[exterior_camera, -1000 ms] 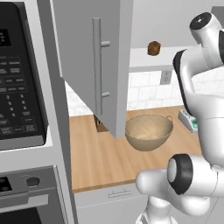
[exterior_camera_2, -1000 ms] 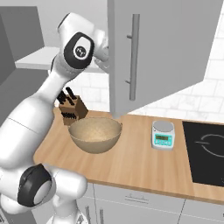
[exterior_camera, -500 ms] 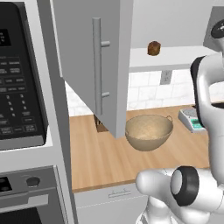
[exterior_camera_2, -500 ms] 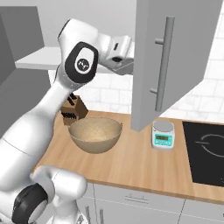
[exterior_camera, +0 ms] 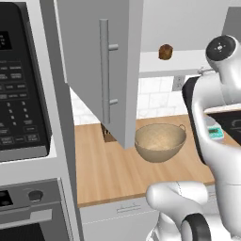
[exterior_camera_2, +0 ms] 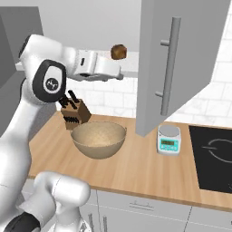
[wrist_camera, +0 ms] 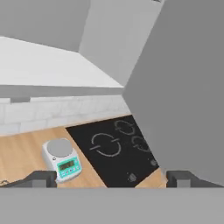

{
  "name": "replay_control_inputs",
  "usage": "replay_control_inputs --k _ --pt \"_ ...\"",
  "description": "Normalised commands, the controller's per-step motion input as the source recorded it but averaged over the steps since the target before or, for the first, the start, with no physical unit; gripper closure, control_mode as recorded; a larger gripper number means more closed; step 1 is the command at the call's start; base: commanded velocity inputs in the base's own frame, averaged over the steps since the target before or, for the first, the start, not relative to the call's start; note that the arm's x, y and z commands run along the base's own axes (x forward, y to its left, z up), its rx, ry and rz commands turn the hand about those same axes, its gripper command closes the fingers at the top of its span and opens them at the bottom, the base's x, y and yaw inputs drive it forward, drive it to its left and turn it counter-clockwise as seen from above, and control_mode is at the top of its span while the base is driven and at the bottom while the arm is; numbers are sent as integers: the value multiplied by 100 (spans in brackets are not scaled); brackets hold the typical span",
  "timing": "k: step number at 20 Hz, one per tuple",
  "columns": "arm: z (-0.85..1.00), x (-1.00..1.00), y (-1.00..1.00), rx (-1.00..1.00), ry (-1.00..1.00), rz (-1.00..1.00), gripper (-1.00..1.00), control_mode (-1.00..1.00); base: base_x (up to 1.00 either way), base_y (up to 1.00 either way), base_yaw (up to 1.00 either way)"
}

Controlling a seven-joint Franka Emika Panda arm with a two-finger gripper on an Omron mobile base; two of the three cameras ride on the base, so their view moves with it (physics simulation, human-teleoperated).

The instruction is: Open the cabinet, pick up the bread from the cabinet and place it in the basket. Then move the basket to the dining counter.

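A warm, plank-grained wooden worktop (exterior_camera_2: 136, 167) runs along a wall of glossy white tiles, beside a black microwave (exterior_camera: 21, 94) and a glossy black hob (exterior_camera_2: 213, 154) ringed with pale circles. Nearest on the wood sits the round tan woven basket (exterior_camera_2: 98, 139), bowl-shaped with a coarse weave, mouth up, a small loop handle at its rim. Just behind it to the left a brown wooden knife block (exterior_camera_2: 74, 113) leans with dark handles sticking up. To the right stands a small white kitchen scale with a teal front (exterior_camera_2: 168, 139) and a round plate on top.

Above, the light grey wall cabinet (exterior_camera_2: 174, 63) has both flat, smooth doors swung out, each bearing a long silver bar handle (exterior_camera_2: 168, 65) that runs straight up and down. On the pale shelf inside rests the small dark brown bread (exterior_camera_2: 118, 51), a rough roundish lump with no clear long axis.

The white arm's gripper (wrist_camera: 111, 177) is held out in front of that shelf, its dark fingertips (wrist_camera: 41, 178) spread wide and holding nothing.
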Motion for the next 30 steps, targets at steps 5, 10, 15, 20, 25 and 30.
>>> replay_control_inputs --k 5,10,15,20,25,30 --pt "19 54 62 24 -1 44 -100 -100 0 0 0" --pt "26 80 3 15 0 26 -100 -100 0 0 0" --pt "0 76 26 4 0 0 -100 -100 0 0 0" --pt "0 57 31 10 0 0 -100 -100 0 0 0" --pt "0 56 18 11 0 0 -100 -100 0 0 0" --pt "0 63 15 1 0 0 -100 -100 0 0 0"
